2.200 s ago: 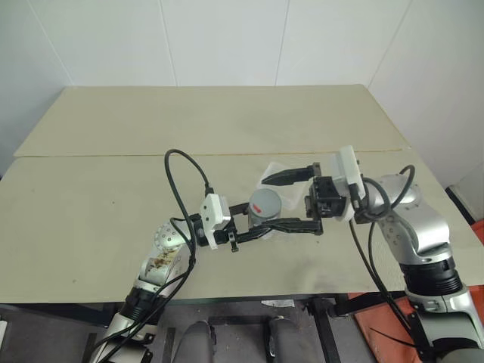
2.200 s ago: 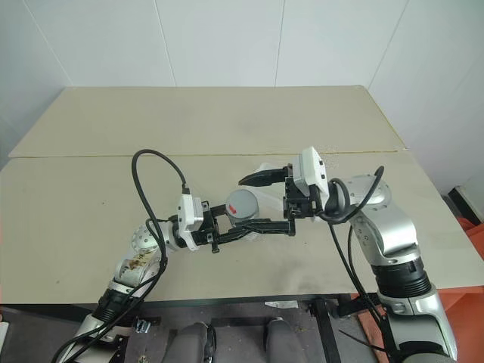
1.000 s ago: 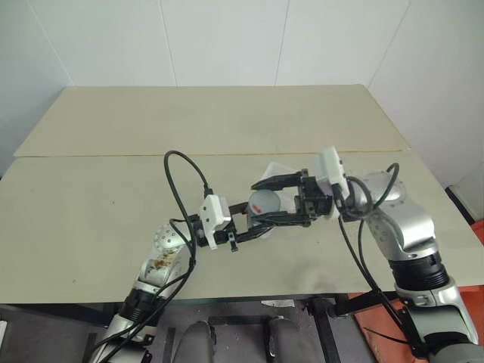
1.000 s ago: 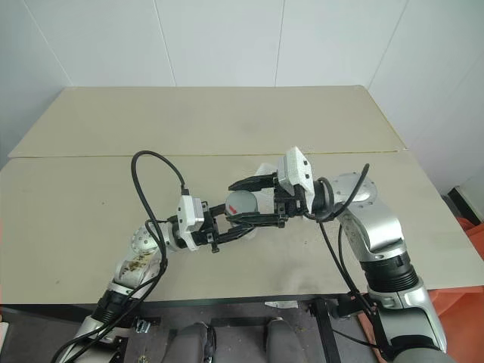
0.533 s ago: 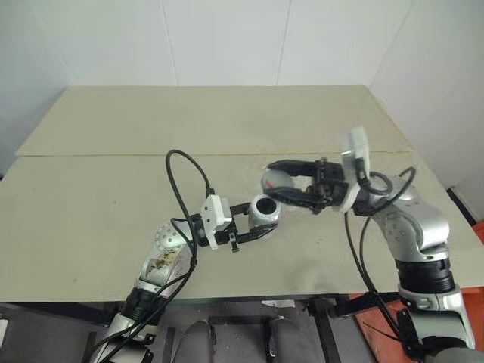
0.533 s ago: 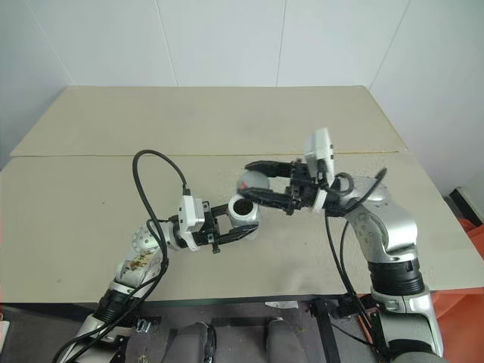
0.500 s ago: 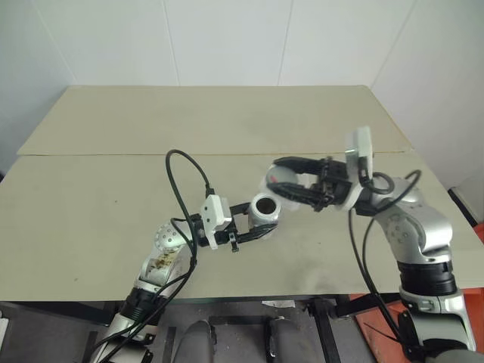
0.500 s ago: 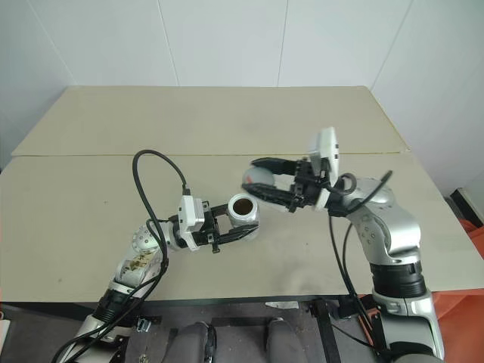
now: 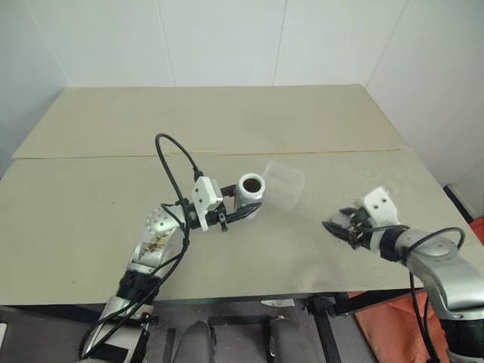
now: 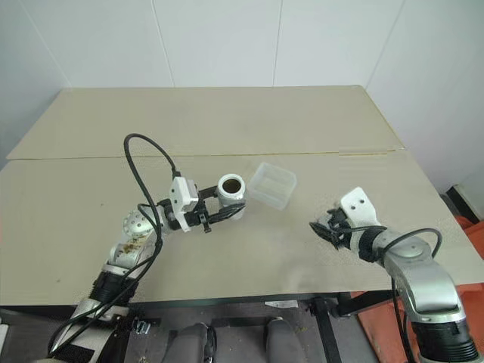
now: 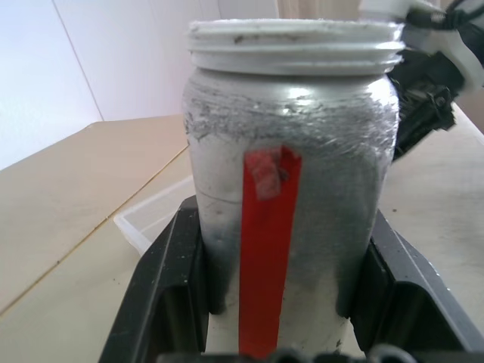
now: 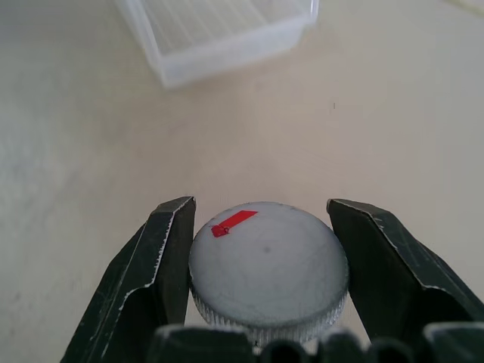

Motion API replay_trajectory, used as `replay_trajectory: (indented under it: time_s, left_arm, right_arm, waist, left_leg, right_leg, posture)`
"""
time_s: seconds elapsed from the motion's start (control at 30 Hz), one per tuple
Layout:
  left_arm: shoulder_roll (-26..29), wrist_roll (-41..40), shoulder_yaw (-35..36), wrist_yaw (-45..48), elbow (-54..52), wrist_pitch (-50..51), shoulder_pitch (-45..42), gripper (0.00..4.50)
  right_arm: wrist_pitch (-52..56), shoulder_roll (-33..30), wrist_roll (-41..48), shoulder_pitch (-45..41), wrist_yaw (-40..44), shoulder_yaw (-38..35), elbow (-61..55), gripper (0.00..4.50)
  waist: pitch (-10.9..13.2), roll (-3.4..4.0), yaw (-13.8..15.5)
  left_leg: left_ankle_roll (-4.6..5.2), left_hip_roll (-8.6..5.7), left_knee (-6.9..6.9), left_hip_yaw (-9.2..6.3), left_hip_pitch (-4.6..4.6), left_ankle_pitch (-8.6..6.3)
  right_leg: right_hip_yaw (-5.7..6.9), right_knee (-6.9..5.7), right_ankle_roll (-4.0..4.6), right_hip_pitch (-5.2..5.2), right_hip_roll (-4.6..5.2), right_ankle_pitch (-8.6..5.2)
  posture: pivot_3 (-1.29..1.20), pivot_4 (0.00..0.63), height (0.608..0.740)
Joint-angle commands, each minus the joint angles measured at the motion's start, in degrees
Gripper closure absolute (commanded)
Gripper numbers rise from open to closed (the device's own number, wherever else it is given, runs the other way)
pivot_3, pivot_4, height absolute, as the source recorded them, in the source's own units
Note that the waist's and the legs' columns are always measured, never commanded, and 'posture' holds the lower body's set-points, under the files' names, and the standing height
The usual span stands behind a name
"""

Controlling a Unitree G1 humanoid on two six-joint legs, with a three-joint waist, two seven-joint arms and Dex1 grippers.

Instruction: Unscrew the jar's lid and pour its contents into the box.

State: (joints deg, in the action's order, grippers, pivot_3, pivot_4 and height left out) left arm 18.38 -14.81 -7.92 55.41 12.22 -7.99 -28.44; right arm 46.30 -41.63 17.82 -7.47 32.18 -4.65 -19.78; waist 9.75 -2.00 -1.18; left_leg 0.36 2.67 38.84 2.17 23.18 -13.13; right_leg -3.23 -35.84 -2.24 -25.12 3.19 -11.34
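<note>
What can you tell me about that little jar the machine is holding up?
The jar is a small silvery-grey cylinder with a red strip of tape running down its side. It stands upright, clamped between the two black fingers of the left gripper, above the table beside the clear box. Its lid is off, held in the right gripper, so the threaded mouth is open, showing something dark inside.

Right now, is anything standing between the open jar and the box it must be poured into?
Nothing visible does. The jar, lid off, is held in the left gripper right beside the box, with bare table between them. The right gripper holds the lid well off to the side.
</note>
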Motion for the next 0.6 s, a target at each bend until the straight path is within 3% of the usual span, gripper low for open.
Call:
replay_trajectory:
  time_s: [0.03,0.1,0.13,0.27,0.4,0.6]
  left_arm:
    - [0.11,0.62,1.04,0.02,1.99,-2.74,-2.09,2.55]
    - [-0.26,0.76,1.35,-0.59,3.53,-3.38,-3.20,2.55]
    - [-0.47,0.94,1.41,-0.90,4.40,-3.67,-3.78,2.55]
    - [-1.18,4.15,0.96,-3.16,9.67,-5.98,-7.65,2.55]
    - [-1.72,8.76,0.15,-5.67,18.06,-9.71,-14.77,2.55]
    - [-1.91,17.65,-2.41,-9.85,37.94,-19.84,-29.39,2.55]
  right_arm:
    - [4.71,-1.10,0.06,-0.17,-0.76,0.00,-2.51,0.90]
    - [6.54,-1.26,1.02,0.19,-0.02,-0.62,-3.17,0.18]
    - [6.78,-1.54,1.35,0.38,0.59,-0.86,-3.70,0.05]
    - [5.73,-2.18,2.21,-1.81,1.31,-2.11,-6.14,0.05]
    - [-1.89,-1.62,2.85,-3.69,3.50,-3.86,-8.81,0.05]
    - [-6.58,-1.32,4.35,-3.16,5.25,-5.60,-12.45,0.05]
  waist:
    - [0.00,0.00,0.08]
    - [0.00,0.00,0.17]
    - [0.00,0.00,0.25]
    - [0.00,-0.01,0.38]
    - [0.01,-0.02,0.40]
    - [0.02,-0.03,0.53]
  left_leg:
    - [0.00,0.01,0.00,-0.01,0.00,0.00]
    - [0.00,0.00,0.00,-0.01,0.02,0.00]
    - [0.00,0.00,0.00,-0.01,0.04,0.00]
    - [0.00,-0.02,0.00,-0.01,0.10,0.00]
    - [0.00,-0.06,0.01,-0.02,0.13,0.00]
    - [0.01,-0.08,-0.04,-0.05,0.23,0.00]
  right_leg:
    - [0.00,0.00,0.01,0.00,-0.02,-0.01]
    - [0.00,0.01,-0.02,-0.01,-0.01,0.00]
    - [0.00,0.05,-0.05,-0.01,-0.01,0.03]
    - [0.00,0.13,-0.11,-0.01,0.01,0.04]
    - [-0.01,0.15,-0.21,-0.01,0.01,0.09]
    - [0.02,0.39,-0.30,0.00,0.02,0.12]
  posture:
    - [0.00,0.150,0.740]
    - [0.00,0.150,0.740]
    - [0.00,0.150,0.740]
    - [0.00,0.150,0.740]
    - [0.00,0.150,0.740]
    - [0.00,0.150,0.740]
